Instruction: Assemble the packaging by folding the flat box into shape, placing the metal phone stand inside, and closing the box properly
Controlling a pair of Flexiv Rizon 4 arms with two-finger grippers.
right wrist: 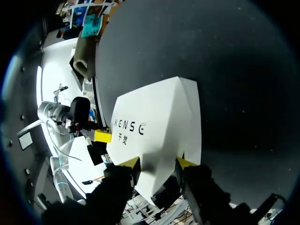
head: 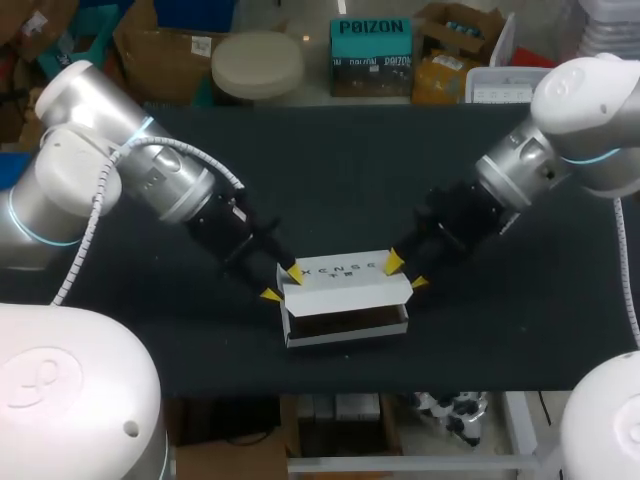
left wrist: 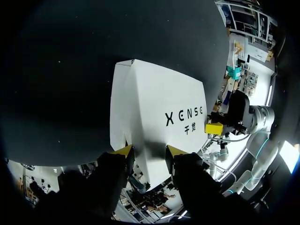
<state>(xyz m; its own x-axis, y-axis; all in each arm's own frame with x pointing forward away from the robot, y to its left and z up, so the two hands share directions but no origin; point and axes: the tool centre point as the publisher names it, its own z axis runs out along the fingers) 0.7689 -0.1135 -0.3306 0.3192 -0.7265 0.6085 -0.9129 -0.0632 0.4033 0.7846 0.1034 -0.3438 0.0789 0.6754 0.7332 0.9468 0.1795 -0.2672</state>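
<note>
At the middle of the black table (head: 330,170), nearer its front edge, the white box (head: 345,336) stands folded into shape with its printed lid (head: 345,278) tipped up at the front. This leaves a dark slot along the front wall, and we cannot make out what lies inside. Our left gripper (head: 282,283) comes in from the left and sits at the lid's left end. Its fingers are spread, one yellow tip over the lid's top near the back corner and the other just off the front corner. Our right gripper (head: 405,272) mirrors it at the lid's right end. Its fingers are also held apart, one tip above the lid's top and the other just past the front right corner. From the left wrist, the left gripper (left wrist: 149,151) shows the white card of the box (left wrist: 154,108) running between and ahead of its parted fingers, with the right gripper (left wrist: 213,128) at the box's far end beside the print. From the right wrist, the right gripper (right wrist: 159,162) has the box (right wrist: 159,117) under its open fingers, and the left gripper (right wrist: 102,136) is at the opposite end. Neither gripper pinches the card from two sides. We cannot tell whether the tips rest on the lid or hang just above it.
</note>
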